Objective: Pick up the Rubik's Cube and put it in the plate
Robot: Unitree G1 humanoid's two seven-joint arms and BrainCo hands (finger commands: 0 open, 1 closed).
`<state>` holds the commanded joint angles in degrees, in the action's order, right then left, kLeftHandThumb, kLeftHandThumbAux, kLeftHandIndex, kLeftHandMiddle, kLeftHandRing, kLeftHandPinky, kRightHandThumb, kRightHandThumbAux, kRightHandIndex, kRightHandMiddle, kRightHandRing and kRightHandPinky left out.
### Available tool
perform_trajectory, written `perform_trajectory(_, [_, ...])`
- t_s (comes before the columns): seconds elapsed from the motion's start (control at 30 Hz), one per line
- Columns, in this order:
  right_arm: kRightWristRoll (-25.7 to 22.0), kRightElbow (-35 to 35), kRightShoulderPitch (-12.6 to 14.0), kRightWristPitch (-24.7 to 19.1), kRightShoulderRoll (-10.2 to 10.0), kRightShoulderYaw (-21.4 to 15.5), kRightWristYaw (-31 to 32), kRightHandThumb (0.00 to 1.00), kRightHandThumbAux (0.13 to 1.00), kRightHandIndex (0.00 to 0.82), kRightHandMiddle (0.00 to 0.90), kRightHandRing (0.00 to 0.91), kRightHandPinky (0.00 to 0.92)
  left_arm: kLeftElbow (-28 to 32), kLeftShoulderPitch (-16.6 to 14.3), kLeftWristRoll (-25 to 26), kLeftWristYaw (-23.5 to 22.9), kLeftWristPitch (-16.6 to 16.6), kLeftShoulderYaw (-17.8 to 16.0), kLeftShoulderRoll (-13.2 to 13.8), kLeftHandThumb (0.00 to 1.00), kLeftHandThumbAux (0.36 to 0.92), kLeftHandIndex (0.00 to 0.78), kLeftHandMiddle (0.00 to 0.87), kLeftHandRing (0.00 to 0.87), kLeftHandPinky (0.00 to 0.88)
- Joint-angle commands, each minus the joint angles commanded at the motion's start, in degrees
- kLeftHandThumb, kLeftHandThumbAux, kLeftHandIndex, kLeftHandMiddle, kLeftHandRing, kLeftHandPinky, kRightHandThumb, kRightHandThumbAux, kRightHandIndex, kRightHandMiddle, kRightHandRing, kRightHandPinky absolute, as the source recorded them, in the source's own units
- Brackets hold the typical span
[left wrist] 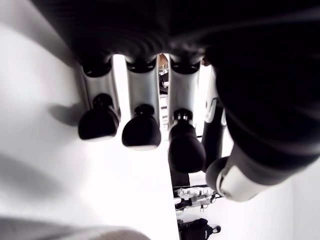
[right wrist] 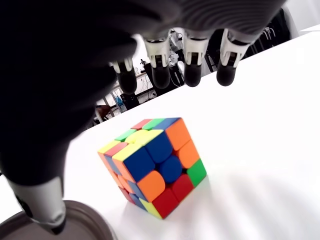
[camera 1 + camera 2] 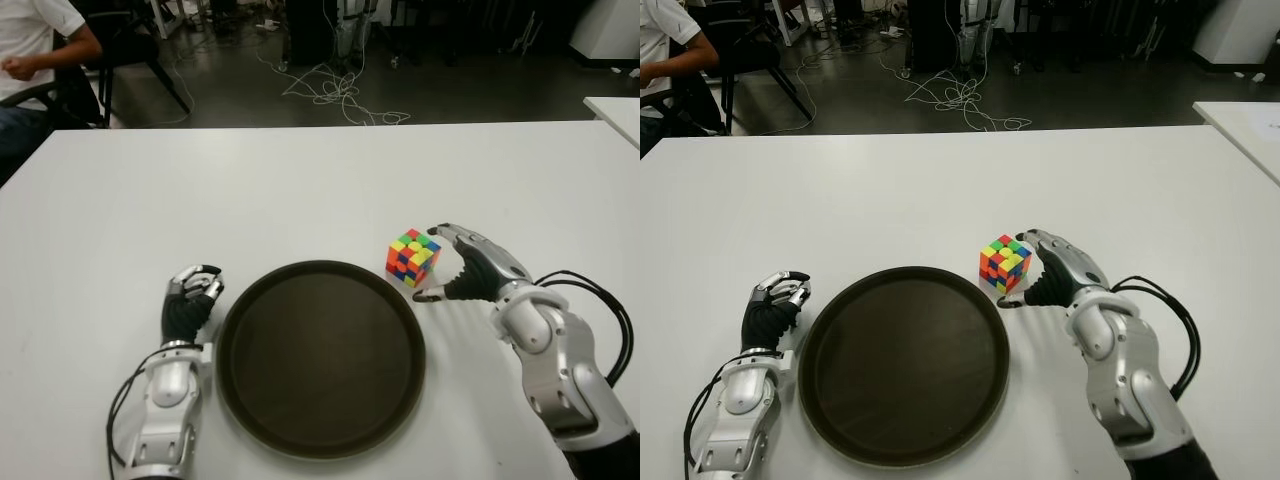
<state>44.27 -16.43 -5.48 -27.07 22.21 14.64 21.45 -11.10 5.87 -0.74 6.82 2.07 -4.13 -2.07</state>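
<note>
So the Rubik's Cube (image 3: 414,257) sits on the table just past the plate's (image 3: 320,440) far-right rim. The right hand (image 3: 470,272) brackets it, fingers spread, nothing gripped, lining up a grab. Left hand (image 3: 190,303) idles curled, left of the plate.

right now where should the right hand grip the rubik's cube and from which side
Grip the Rubik's Cube across two opposite upright faces, coming from its right, where the open right hand already sits beside it. The cube rests flat on the table, turned corner-on, fingers past its far side, thumb low near the plate. The left hand shows left of the plate.
</note>
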Motion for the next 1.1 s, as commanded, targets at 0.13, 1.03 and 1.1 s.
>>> perform_trajectory(0.13, [-0.1, -0.1, -0.8, -0.1, 0.1, 0.5, 0.8, 0.000, 0.676, 0.000, 0.000, 0.002, 0.000, 0.0, -0.1, -0.3, 0.1, -0.4, 0.1, 0.0, 0.706, 0.706, 0.443, 0.804, 0.825, 0.811])
perform_trajectory(1.03, [0.3, 3.7, -7.3, -0.1, 0.5, 1.5, 1.4, 0.000, 0.728, 0.000, 0.005, 0.004, 0.000, 0.1, -0.5, 0.8, 0.6, -0.8, -0.7, -1.2, 0.708, 0.707, 0.443, 0.806, 0.830, 0.814])
perform_trajectory(1.1, [0.3, 4.2, -8.3, -0.4, 0.4, 1.6, 1.6, 0.000, 0.735, 0.000, 0.002, 0.002, 0.000, 0.1, -0.5, 0.8, 0.3, -0.8, -0.7, -1.1, 0.708, 0.707, 0.443, 0.805, 0.828, 0.811])
